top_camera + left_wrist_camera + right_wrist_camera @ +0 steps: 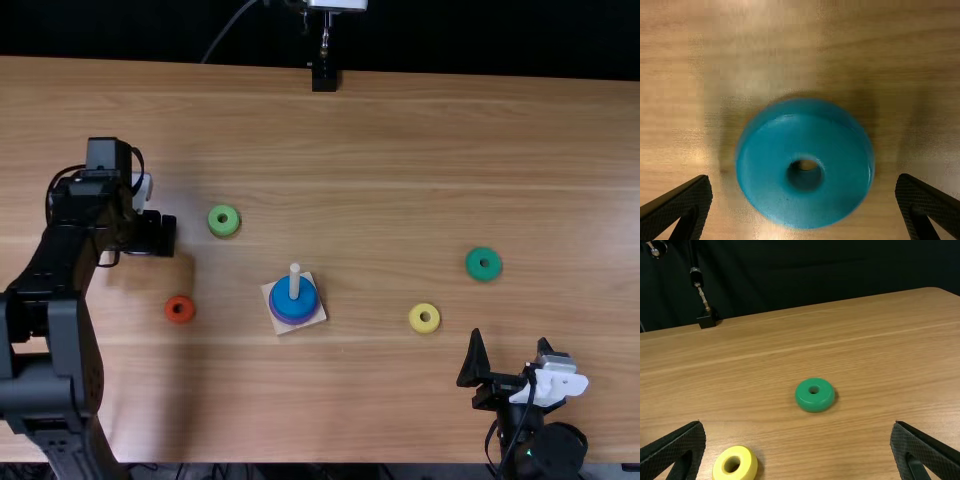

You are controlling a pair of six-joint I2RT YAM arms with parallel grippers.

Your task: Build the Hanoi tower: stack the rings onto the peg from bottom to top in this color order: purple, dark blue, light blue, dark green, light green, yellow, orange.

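My left gripper (162, 236) is over the table's left side. In the left wrist view, a light blue ring (767, 175) lies flat between the open fingers of the left gripper (804, 185), touching neither. A blue ring (285, 300) rests on a purple ring (292, 320) around the upright peg (294, 280) on its square base (318, 316). My right gripper (510, 350) stands open near the front right; in its wrist view, the right gripper (798, 427) holds nothing. Loose rings are dark green (484, 264), yellow (424, 318), light green (223, 221) and orange (180, 309).
The wooden table (380, 130) has a black-based stand (325, 78) at its far edge. The left arm extends along the table's left side, with the orange and light green rings to its right.
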